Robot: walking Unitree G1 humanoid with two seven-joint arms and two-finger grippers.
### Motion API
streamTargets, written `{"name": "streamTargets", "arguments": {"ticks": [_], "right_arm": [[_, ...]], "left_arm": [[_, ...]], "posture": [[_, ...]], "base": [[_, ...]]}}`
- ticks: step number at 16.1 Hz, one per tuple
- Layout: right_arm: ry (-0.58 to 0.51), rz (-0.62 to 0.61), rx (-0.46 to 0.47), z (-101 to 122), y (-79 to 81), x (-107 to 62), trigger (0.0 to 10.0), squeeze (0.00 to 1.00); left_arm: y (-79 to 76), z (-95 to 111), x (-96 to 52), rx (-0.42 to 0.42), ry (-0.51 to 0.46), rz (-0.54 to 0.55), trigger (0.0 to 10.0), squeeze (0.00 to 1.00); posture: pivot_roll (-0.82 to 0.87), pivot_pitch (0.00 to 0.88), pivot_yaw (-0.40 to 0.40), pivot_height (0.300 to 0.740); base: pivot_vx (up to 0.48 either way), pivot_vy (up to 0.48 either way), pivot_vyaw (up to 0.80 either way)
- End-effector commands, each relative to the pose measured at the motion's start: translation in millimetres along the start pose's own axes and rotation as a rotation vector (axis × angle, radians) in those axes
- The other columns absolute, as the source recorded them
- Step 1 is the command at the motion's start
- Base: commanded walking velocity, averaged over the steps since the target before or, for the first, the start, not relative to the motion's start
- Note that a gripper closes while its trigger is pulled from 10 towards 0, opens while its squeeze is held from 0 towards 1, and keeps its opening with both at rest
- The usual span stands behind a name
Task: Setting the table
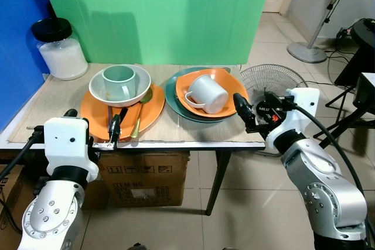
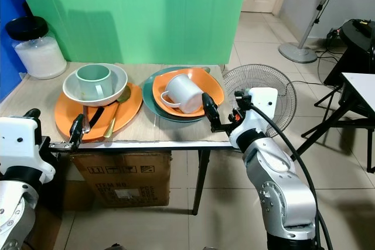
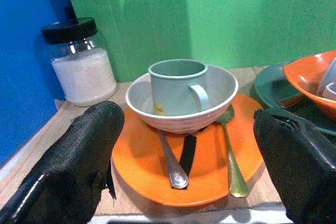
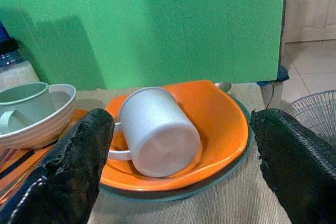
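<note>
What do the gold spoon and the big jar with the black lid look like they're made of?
Gold spoon: likely brass-toned metal, from its glossy gold sheen. Jar: clear glass or plastic, since the white contents show through; its black lid looks like matte plastic.

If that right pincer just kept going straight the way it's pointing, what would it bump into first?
Most likely the white mug lying on its side in the orange bowl; the right pincer is open and aimed at it. It might clip the bowl's near rim first, as depth is unclear.

orange plate (image 1: 94, 118), pale green mug (image 1: 119, 82), white mug (image 1: 208, 93)
</note>
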State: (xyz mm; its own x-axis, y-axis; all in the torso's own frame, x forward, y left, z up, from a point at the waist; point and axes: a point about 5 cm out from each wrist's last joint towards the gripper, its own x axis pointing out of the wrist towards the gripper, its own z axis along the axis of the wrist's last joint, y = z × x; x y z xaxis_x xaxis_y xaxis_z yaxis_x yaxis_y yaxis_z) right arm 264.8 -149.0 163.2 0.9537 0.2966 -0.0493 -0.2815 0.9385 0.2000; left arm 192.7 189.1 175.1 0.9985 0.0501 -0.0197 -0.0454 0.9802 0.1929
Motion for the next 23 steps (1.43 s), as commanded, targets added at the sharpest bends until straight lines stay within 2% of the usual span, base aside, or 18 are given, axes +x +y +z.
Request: {"name": "streamTargets", "arguments": {"ticks": [1,6,8,11,15,17,18,19,21,23], "right_arm": [[0.002,0.023,-0.001,2.0,3.3,3.0,10.0,0.0],[0.008,0.034,-0.003,1.1,6.3,6.4,10.0,0.0],[0.013,0.038,-0.004,0.8,6.9,7.2,10.0,0.0],[0.025,0.047,-0.01,-0.4,7.7,8.7,10.0,0.0],[0.015,0.064,-0.006,0.6,10.4,13.1,10.0,0.0],[0.023,0.084,-0.04,0.9,12.3,14.9,10.0,0.0],[0.039,0.119,-0.1,0.3,15.7,15.7,10.0,0.0],[0.036,0.131,-0.108,0.6,17.3,15.7,10.0,0.0],[0.03,0.154,-0.062,0.3,19.4,15.9,10.0,0.0],[0.03,0.162,-0.059,0.9,19.3,16.8,10.0,0.0]], "left_arm": [[-0.9,-0.6,0.8,0.016,0.001,-0.01,10.0,0.0],[-2.8,2.0,1.9,0.017,-0.014,-0.031,10.0,0.0],[-2.6,2.8,2.2,0.017,-0.017,-0.033,10.0,0.0],[-1.7,4.3,3.3,0.015,-0.023,-0.032,10.0,0.0],[-0.5,5.5,1.4,0.014,-0.028,-0.021,10.0,0.0],[-0.2,6.0,1.0,0.014,-0.029,-0.016,10.0,0.0],[0.2,6.3,-0.5,0.015,-0.03,-0.011,10.0,0.0],[0.0,6.3,-1.5,0.015,-0.029,-0.01,10.0,0.0],[-1.1,6.1,-4.0,0.015,-0.027,-0.009,10.0,0.0],[-0.9,6.5,-5.0,0.017,-0.027,-0.005,10.0,0.0]], "posture": [[-0.01,0.0,0.001,0.74],[-0.01,0.0,0.004,0.74],[-0.01,0.0,0.004,0.74],[0.0,0.0,0.003,0.74],[0.01,0.0,-0.001,0.74],[0.01,0.0,-0.007,0.74],[0.01,0.0,-0.009,0.74],[0.01,0.0,-0.01,0.74],[0.01,0.0,-0.014,0.74],[0.02,0.0,-0.017,0.74]], "base": [[0.0,0.0,0.0],[0.0,0.0,0.0],[0.255,0.0,0.0],[0.259,0.0,-0.75],[0.267,0.0,0.0],[0.274,0.0,0.0],[0.274,0.0,0.8],[0.277,0.0,0.8],[0.27,0.0,0.4],[0.268,0.0,0.0]]}}
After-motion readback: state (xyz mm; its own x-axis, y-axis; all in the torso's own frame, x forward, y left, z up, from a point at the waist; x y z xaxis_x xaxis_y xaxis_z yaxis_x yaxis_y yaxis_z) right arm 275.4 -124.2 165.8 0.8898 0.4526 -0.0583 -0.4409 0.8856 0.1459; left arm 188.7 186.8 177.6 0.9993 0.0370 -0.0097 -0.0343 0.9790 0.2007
